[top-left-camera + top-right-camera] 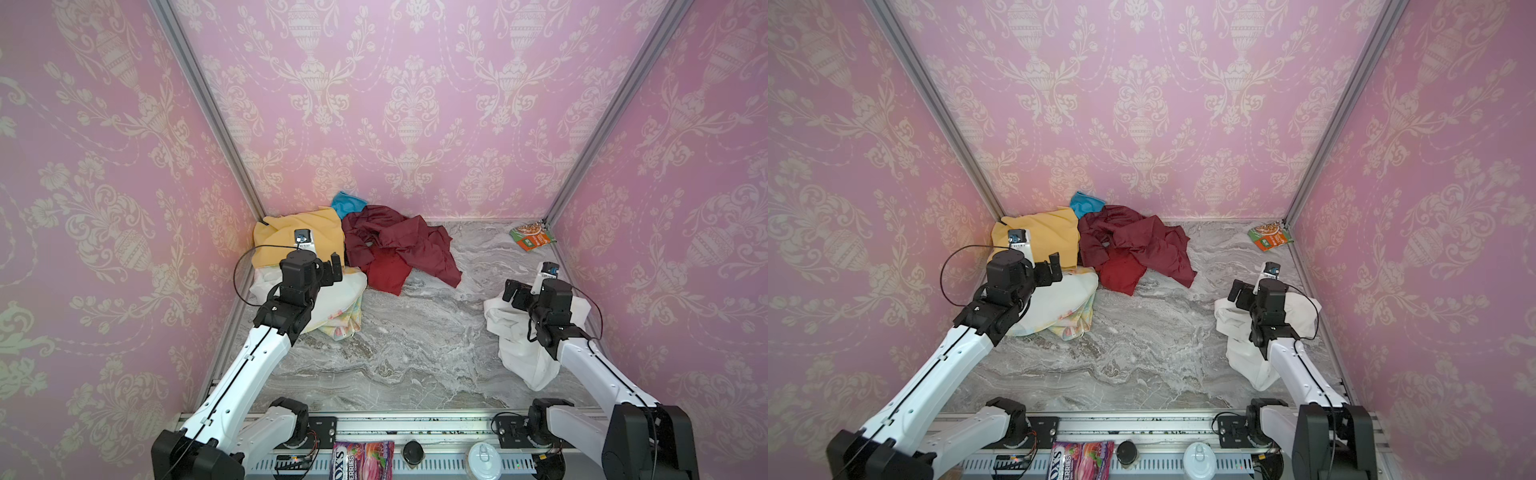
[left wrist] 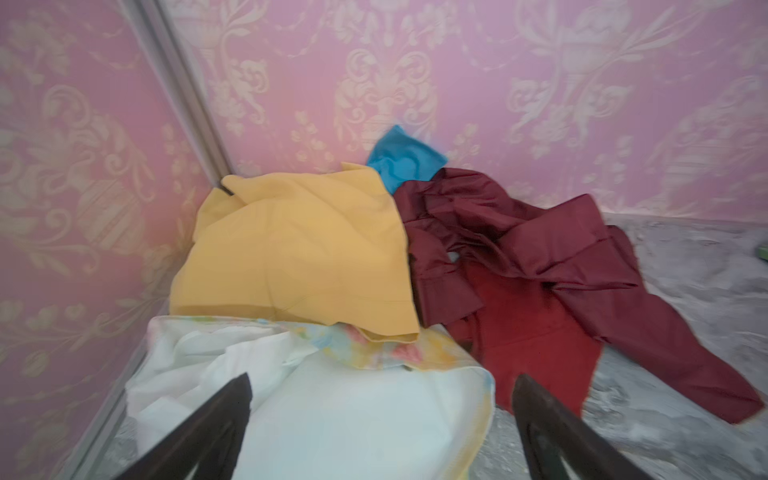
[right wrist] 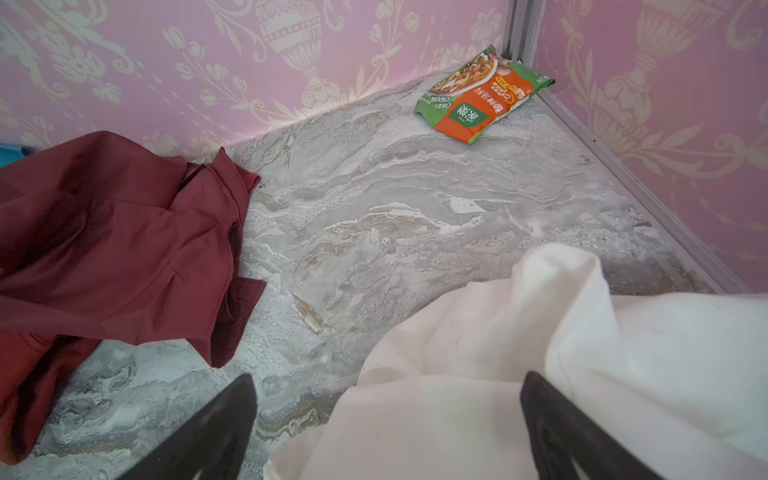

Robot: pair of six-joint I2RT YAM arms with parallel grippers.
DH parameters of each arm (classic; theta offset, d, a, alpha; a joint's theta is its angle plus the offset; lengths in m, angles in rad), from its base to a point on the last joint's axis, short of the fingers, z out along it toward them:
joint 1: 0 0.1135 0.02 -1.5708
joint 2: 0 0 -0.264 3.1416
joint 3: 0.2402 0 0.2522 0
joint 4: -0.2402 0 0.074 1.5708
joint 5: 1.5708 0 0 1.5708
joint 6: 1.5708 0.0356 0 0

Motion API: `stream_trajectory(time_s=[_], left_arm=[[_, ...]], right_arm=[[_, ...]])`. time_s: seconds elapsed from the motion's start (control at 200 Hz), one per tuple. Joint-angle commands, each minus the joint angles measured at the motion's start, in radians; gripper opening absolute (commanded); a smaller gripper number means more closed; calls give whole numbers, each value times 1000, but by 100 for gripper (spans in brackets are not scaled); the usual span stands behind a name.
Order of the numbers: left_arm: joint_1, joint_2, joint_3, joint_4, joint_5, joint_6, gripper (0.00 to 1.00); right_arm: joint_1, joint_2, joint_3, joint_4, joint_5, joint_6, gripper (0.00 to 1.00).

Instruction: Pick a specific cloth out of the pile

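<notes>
The cloth (image 1: 519, 357) (image 1: 1246, 357) (image 3: 519, 345), plain white and crumpled, lies alone on the marble floor at the right, apart from the pile. My right gripper (image 1: 513, 293) (image 3: 388, 382) hovers over its far edge, open, with nothing between the jaws. The pile sits in the back left corner: a mustard yellow cloth (image 1: 291, 237) (image 2: 299, 257), a maroon cloth (image 1: 395, 245) (image 2: 540, 249), a blue cloth (image 1: 348, 203) and a white flower-print sheet (image 1: 336, 303) (image 2: 353, 415). Over that sheet my left gripper (image 1: 334, 266) (image 2: 380, 382) stands open and empty.
An orange and green snack packet (image 1: 532, 237) (image 3: 482, 97) lies in the back right corner. Pink papered walls close in on three sides. On the front rail sit a candy bag (image 1: 361, 461), a black cap (image 1: 412, 453) and a white lid (image 1: 484, 461).
</notes>
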Motion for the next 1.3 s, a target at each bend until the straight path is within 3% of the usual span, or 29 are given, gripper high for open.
stream_trajectory(time_s=[0.0, 0.235, 0.495, 0.58, 0.781, 0.871, 0.951, 1.031, 1.066, 1.126, 1.296], left_arm=[[96, 51, -123, 179, -19, 63, 99], [158, 202, -368, 583, 126, 164, 99], [250, 331, -490, 878, 263, 118, 99], [267, 371, -517, 962, 262, 110, 99], [296, 394, -510, 970, 248, 69, 99], [296, 503, -572, 1216, 240, 71, 99], [279, 602, -568, 1322, 255, 96, 99], [262, 553, -508, 1124, 208, 98, 99], [241, 558, -502, 1116, 179, 119, 99], [229, 588, -515, 1200, 166, 137, 99], [224, 576, -510, 1169, 159, 139, 99]], right_arm=[[4, 23, -63, 221, -1, -85, 100], [6, 118, -169, 541, 32, -113, 100], [38, 278, -215, 760, 12, -134, 100], [54, 293, -205, 752, 20, -151, 100], [56, 358, -222, 848, 27, -150, 100], [59, 420, -239, 939, 18, -157, 100], [64, 477, -232, 995, -6, -170, 100], [71, 453, -134, 772, -22, -185, 100], [76, 451, -98, 701, -25, -197, 100], [83, 456, -103, 720, -15, -197, 100], [83, 454, -108, 727, -15, -198, 100]])
